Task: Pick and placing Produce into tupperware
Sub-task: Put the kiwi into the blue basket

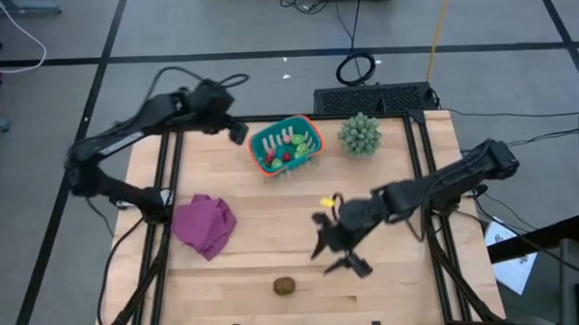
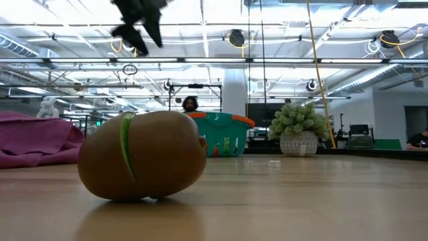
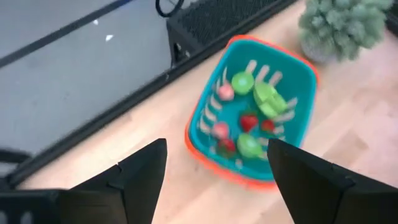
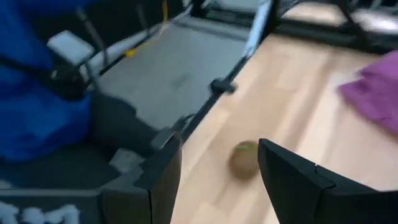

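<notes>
The teal tupperware (image 1: 287,145) stands at the table's far middle, also shown in the left wrist view (image 3: 292,74) and the low view (image 2: 224,137). Red and light green produce (image 3: 252,115) lies inside it. A brown oval produce piece (image 1: 284,286) rests on its side on the wood near the front edge, large in the low view (image 2: 144,155). My left gripper (image 1: 238,131) hangs open above the table just left of the tupperware (image 3: 217,180). My right gripper (image 1: 336,253) is open in the air at the near right, pointing toward the brown piece (image 4: 244,158).
A crumpled purple cloth (image 1: 203,223) lies at the left. A spiky pale-green potted plant (image 1: 360,134) stands right of the tupperware. Black rails (image 1: 165,186) run along the table's left and right sides. Bare wood lies between cloth, brown piece and right gripper.
</notes>
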